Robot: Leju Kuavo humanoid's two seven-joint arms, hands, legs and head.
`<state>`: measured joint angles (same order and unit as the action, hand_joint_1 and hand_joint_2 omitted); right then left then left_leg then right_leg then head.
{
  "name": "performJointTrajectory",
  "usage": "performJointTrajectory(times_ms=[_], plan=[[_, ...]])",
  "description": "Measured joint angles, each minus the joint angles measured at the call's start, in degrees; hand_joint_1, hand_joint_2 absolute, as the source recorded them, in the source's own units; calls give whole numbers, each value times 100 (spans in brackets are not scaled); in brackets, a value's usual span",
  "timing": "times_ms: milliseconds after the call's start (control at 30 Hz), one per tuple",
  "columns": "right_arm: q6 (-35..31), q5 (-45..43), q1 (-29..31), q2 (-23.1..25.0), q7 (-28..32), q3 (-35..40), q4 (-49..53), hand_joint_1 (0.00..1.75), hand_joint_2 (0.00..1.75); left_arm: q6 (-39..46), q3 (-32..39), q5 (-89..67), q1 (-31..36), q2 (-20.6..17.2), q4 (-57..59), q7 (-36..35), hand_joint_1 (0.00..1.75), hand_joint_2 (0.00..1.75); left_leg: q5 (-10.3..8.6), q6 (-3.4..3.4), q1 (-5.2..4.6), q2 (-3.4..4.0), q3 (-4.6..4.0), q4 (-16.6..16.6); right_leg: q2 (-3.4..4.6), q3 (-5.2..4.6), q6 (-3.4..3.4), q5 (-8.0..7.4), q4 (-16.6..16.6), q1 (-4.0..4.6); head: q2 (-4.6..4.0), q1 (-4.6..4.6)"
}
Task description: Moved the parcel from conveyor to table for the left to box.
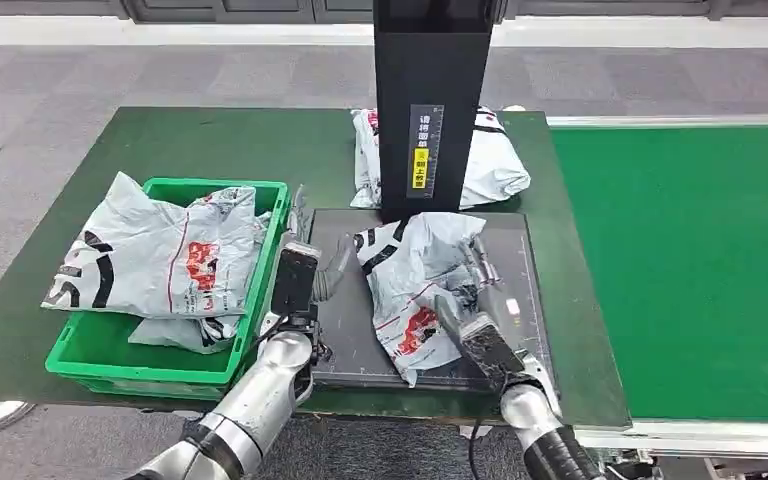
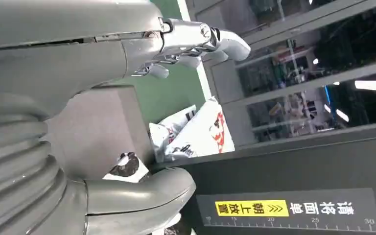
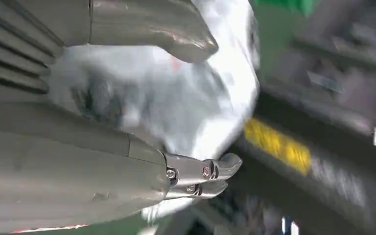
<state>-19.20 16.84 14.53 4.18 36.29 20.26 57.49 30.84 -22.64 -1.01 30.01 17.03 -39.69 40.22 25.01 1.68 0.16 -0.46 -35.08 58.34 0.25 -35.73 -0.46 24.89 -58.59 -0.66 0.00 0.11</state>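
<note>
A white-grey parcel (image 1: 415, 275) with red and black print lies crumpled on the black pad (image 1: 345, 345) in the middle of the green table. My right hand (image 1: 472, 305) is at the parcel's right side, its thumb and fingers spread around the wrapping. In the right wrist view the parcel (image 3: 176, 93) is blurred between thumb and fingers (image 3: 200, 174). My left hand (image 1: 305, 275) hovers at the pad's left edge, fingers apart and holding nothing, thumb toward the parcel. The left wrist view shows its thumb (image 2: 142, 193) and fingers (image 2: 200, 41).
A green bin (image 1: 90, 360) at the left holds several parcels (image 1: 160, 255). A black post (image 1: 430, 100) with a yellow label stands behind the pad, with another parcel (image 1: 490, 160) behind it. The green conveyor (image 1: 690, 260) runs along the right.
</note>
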Motion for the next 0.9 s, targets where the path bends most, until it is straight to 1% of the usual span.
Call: performJointTrajectory(times_ms=[33,100,267,400,467,600,633,733,900], plan=[[-133,-278,-27,11,116,-81,107,0,0,48,0,-6,-13,0,-55,0,0,175,0,0,0,0,0,0,0,0,0,0,0,0,0,0],[-194,-710,-63,13,269,-186,267,0,0,114,-2,-6,-31,-2,-144,0,0,175,1,-1,-1,0,0,0,0,0,0,0,0,-1,0,2],[-432,-1392,-75,13,389,-385,505,0,0,74,-39,-6,-59,-17,-247,0,0,175,1,-2,-2,2,1,1,0,1,0,0,1,-1,-2,2],[-752,-1687,-73,11,413,-489,634,0,0,-141,-166,-66,-42,-26,-166,0,0,175,1,-2,-2,4,2,1,1,0,0,0,1,-2,0,0],[-878,-1789,-28,4,411,-500,636,0,0,-381,-304,-171,49,-11,139,0,0,175,1,-2,-2,3,1,1,2,0,0,0,1,-1,-2,2],[-900,-1815,89,-37,411,-507,616,0,0,-533,-470,-275,120,39,539,-36,0,175,1,-2,-2,8,4,2,9,-2,1,-1,1,-3,-2,0],[-850,-1895,124,-48,408,-515,592,0,0,-627,-534,-422,197,57,668,-234,0,175,1,-2,-2,10,4,4,9,-3,1,-1,1,-3,-2,2],[-640,-2145,200,-50,408,-638,574,0,0,-1022,-999,-1202,426,87,1206,-1324,0,175,1,-4,-3,0,2,4,0,2,1,0,1,-4,0,2],[-432,-2220,267,-52,411,-699,574,0,0,-1054,-1765,-2404,583,133,1702,-2456,0,175,3,-6,-3,5,2,5,7,0,1,0,1,-5,-2,2]])
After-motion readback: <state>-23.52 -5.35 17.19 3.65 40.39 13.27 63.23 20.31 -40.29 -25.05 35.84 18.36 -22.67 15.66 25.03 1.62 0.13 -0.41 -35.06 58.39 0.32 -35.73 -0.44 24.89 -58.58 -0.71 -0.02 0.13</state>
